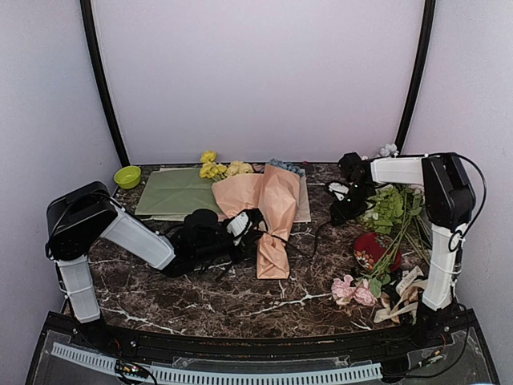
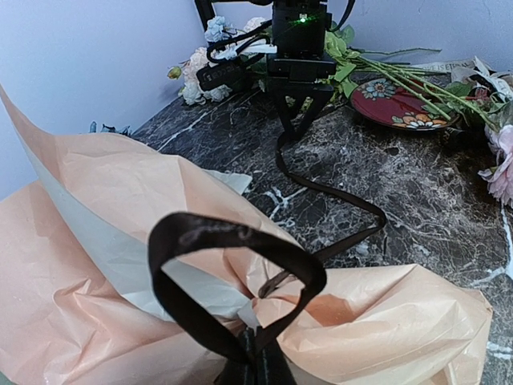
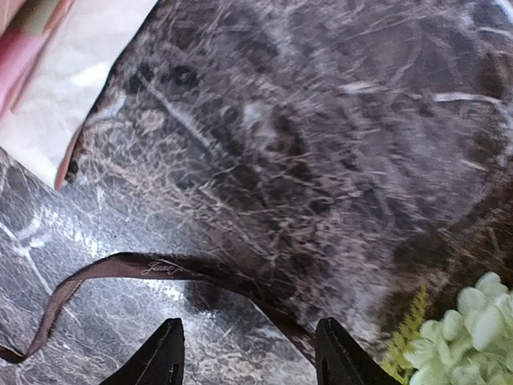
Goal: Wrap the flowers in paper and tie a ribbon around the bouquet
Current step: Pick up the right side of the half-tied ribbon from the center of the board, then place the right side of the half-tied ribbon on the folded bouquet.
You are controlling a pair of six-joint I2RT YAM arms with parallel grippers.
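The bouquet [image 1: 271, 215] lies mid-table, a peach-pink paper [image 2: 393, 321] cone with yellow flowers [image 1: 215, 168] and a blue head [image 1: 287, 167] at its far end. A thin dark ribbon [image 2: 232, 241] circles the cone's narrow part and rises in a loop. My left gripper [image 2: 256, 365] is shut on the base of that loop. The ribbon's tail [image 3: 160, 269] trails right over the marble and passes between the fingertips of my right gripper [image 3: 250, 361], which stands open just above it. In the top view the right gripper [image 1: 343, 210] hovers right of the bouquet.
A green sheet [image 1: 172, 192] and a small green bowl [image 1: 127, 176] lie at the back left. On the right are leafy stems [image 1: 397, 208], a red patterned plate [image 1: 370, 249], pink roses [image 1: 353, 290] and cream ribbons [image 1: 405, 293].
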